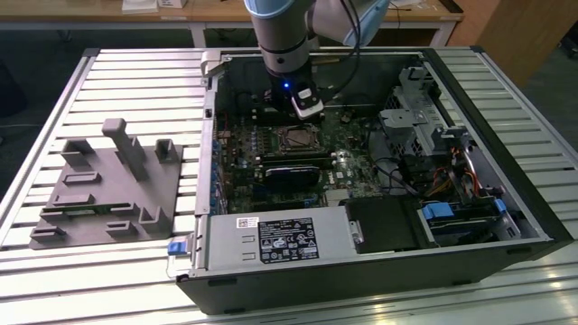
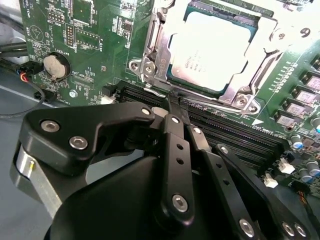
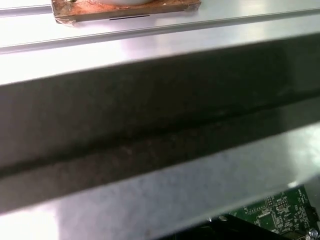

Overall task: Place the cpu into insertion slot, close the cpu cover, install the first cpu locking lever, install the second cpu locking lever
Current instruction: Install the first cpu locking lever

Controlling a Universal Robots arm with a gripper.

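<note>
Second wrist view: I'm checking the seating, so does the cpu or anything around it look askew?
Nothing stands out. The cpu lies flat and square in the insertion slot, and the cpu cover is down over its edges, not tilted.

1. Open computer case (image 1: pixel 361 288) lying on the slatted tabletop (image 1: pixel 135 81).
2. Grey moulded fixture block (image 1: pixel 99 196) sits on the exterior view's left, just beside the case.
3. Labelled power supply (image 1: pixel 271 240) at the case's near edge.
4. Round coin battery (image 2: pixel 55 66) on the green board (image 2: pixel 95 45), in the second wrist view.
</note>
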